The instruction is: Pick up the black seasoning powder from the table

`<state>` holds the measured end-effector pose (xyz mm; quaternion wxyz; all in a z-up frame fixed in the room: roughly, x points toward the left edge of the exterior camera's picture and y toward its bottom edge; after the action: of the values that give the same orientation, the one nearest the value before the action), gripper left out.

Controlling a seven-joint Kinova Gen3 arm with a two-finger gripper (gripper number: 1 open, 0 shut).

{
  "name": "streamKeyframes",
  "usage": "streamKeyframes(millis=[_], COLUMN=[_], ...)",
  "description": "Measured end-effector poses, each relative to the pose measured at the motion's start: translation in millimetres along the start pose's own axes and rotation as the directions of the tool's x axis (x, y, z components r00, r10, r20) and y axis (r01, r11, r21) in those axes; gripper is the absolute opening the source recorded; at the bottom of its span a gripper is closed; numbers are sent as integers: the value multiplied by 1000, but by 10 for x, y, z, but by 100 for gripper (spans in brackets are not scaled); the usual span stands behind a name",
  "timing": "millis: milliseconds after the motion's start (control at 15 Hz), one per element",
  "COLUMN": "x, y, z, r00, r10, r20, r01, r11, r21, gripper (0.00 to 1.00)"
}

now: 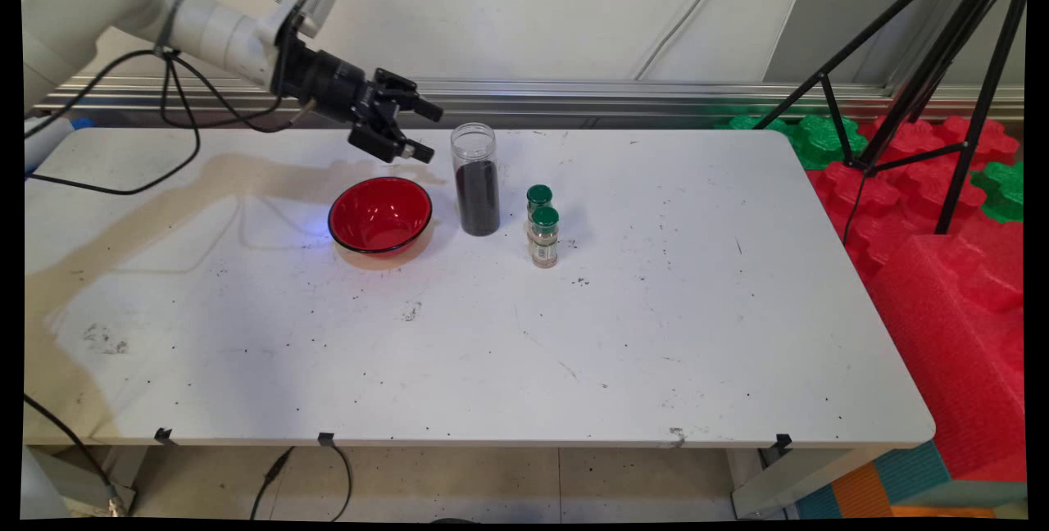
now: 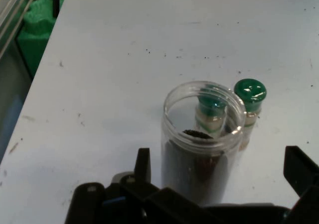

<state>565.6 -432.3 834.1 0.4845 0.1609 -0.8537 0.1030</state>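
This is a robotics lab or test room: a scuffed white rectangular table [image 1: 656, 334] stands before a plain panelled wall with an aluminium rail [image 1: 623, 93], a black camera tripod [image 1: 942, 64] stands beside it, and red and green knobbly foam blocks are stacked by its right end.

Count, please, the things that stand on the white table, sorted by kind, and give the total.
Red bowl: 1
Clear open jar with dark contents: 1
Small bottles with green caps: 2, one nearer and one behind it
Total: 4
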Motion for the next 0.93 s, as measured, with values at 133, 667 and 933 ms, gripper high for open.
streamKeyframes(millis=[133, 667, 933], x=[-61, -306, -411], y=[-49, -199, -241], z=[140, 620, 811], r00=[1000, 998, 997], r10=[9, 32, 28], r20=[-14, -54, -67], r01=[-10, -35, -33], r11=[1000, 998, 997], r21=[-10, -53, -67], gripper=[100, 100, 100])
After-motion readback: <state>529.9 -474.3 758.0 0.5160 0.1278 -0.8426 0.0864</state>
